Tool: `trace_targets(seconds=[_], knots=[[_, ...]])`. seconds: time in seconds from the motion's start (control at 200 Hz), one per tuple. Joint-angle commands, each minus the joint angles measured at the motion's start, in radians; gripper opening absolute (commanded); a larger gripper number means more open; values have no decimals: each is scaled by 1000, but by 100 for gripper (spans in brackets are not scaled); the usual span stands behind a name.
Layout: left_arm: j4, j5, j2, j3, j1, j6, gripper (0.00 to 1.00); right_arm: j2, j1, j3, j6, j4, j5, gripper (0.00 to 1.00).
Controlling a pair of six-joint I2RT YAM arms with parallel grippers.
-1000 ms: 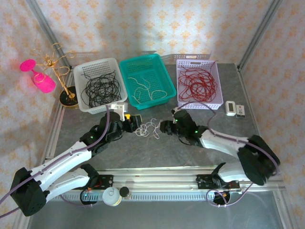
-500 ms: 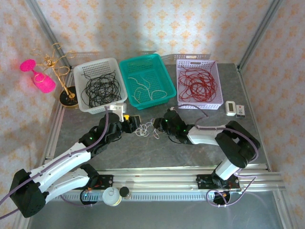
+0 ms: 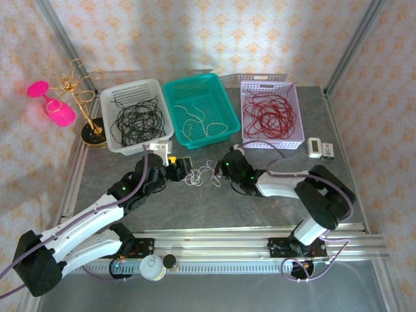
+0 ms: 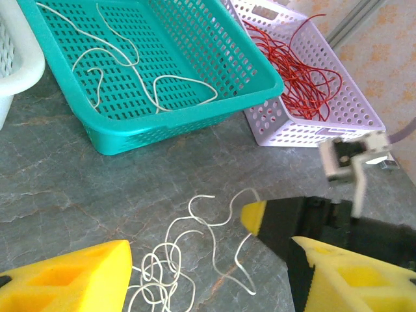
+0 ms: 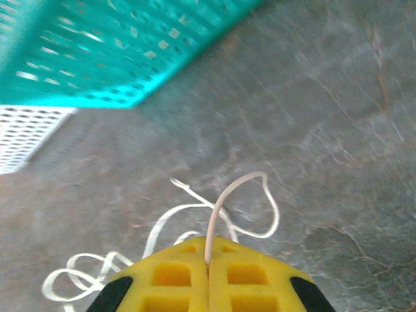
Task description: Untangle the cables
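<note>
Strands of white cable (image 3: 199, 174) lie looped on the table (image 3: 214, 208), just near of the teal basket (image 3: 201, 107) — right gripper (image 3: 220, 170) pinched tight on one strand, apparently near its end; left gripper (image 3: 184, 168) spread wide about the loops.

Your L gripper (image 4: 211, 263) sits wide open either side of a loose white wire tangle (image 4: 162, 266) on grey tabletop (image 4: 58, 188); teal perforated plastic basket (image 4: 185, 123) w/ white strands (image 4: 175, 78); lilac perforated plastic basket (image 4: 305, 133) w/ red wires (image 4: 299, 78).
</note>
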Motion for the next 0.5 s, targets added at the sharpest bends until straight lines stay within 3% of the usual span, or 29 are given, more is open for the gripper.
trace_targets(seconds=[0.0, 0.305, 0.496], knots=[[20, -5, -7, -12, -4, -10, 65, -136, 0, 14, -144, -34, 18, 0], [77, 55, 14, -3, -4, -6, 66, -366, 0, 69, -420, -202, -147, 0], [225, 135, 24, -49, -4, 15, 70, -425, -1, 108, -472, -220, -197, 0]])
